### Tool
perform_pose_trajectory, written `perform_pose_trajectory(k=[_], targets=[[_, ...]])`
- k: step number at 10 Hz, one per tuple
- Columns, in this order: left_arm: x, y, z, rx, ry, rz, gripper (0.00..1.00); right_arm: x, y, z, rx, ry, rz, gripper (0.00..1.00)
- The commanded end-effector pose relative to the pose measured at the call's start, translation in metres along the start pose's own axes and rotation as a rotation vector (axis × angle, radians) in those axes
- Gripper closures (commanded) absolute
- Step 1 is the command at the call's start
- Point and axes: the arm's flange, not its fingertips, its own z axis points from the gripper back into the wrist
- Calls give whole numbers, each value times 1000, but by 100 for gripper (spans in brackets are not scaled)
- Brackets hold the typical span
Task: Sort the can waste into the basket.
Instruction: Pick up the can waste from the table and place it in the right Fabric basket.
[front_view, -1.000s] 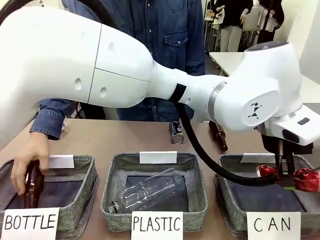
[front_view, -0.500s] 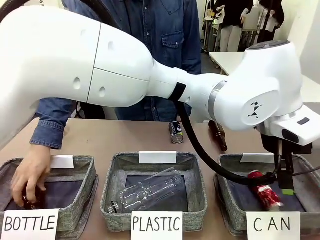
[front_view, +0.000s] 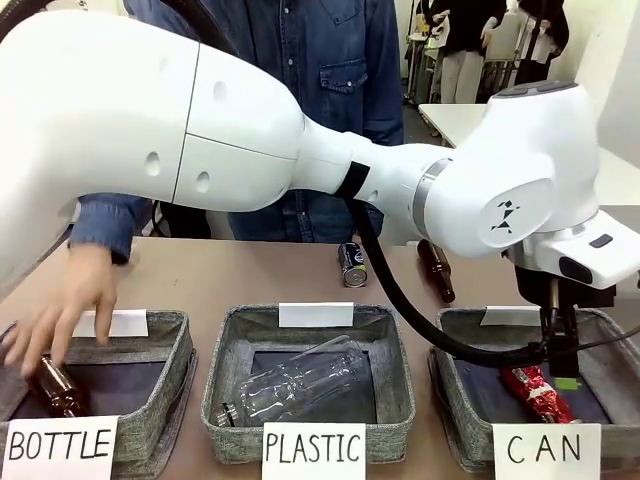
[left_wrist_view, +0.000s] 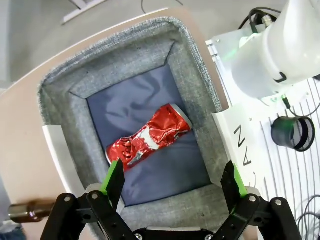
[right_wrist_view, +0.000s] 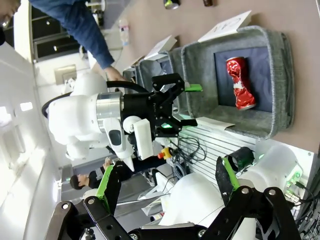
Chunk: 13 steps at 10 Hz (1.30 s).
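The red crushed can (front_view: 537, 392) lies on the dark lining of the grey basket (front_view: 462, 330) signed "CAN". My left gripper (front_view: 558, 350) hangs open just above it, holding nothing. Looking down from the left wrist, the red can (left_wrist_view: 148, 141) rests diagonally on the basket (left_wrist_view: 65, 80) floor beyond my open left gripper (left_wrist_view: 172, 180). A dark can (front_view: 352, 264) lies on the table behind the baskets. My right gripper (right_wrist_view: 166, 182) is open and empty, far from the basket (right_wrist_view: 280, 75) and the red can (right_wrist_view: 239, 82).
The middle basket (front_view: 225, 345) signed "PLASTIC" holds a clear plastic bottle (front_view: 300, 385). In the left "BOTTLE" basket (front_view: 170, 345) lies a brown bottle (front_view: 58, 385) under a person's hand (front_view: 65, 305). Another brown bottle (front_view: 436, 270) lies on the table behind.
My left gripper let the red can go and it dropped onto the "CAN" basket floor. The person's hand laid the brown bottle in the "BOTTLE" basket and lifted off.
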Motion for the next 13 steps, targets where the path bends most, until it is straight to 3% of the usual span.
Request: perform_pose_trajectory(k=[1, 3, 5, 6, 8, 9, 10, 11, 12, 13], targets=[[-3, -11, 16, -6, 14, 39, 0, 0, 0, 0, 0, 0, 0, 0], [-18, -28, 53, -30, 35, 86, 0, 1, 5, -5, -29, -12, -17, 0], [-56, -70, 110, -17, 85, 176, 0, 4, 26, -25, -3, 29, 21, 0], [-93, -96, 149, -17, 103, 255, 0, 6, 44, -52, -50, 82, 79, 0], [-171, -135, 217, 106, 101, 479, 0, 12, 81, -125, -80, 188, 148, 0], [-214, -150, 251, 38, 49, 609, 0, 8, 97, -168, -45, 251, 191, 0], [-270, -161, 286, 65, 18, 762, 0, 0, 111, -209, -8, 254, 233, 0], [-320, -171, 312, -21, -75, 869, 0, -10, 122, -241, 17, 275, 254, 0], [-369, -179, 333, -147, -235, 963, 0, -17, 130, -270, 38, 302, 269, 0], [-415, -185, 347, -194, -423, 1118, 0, -21, 139, -293, 116, 332, 245, 0]])
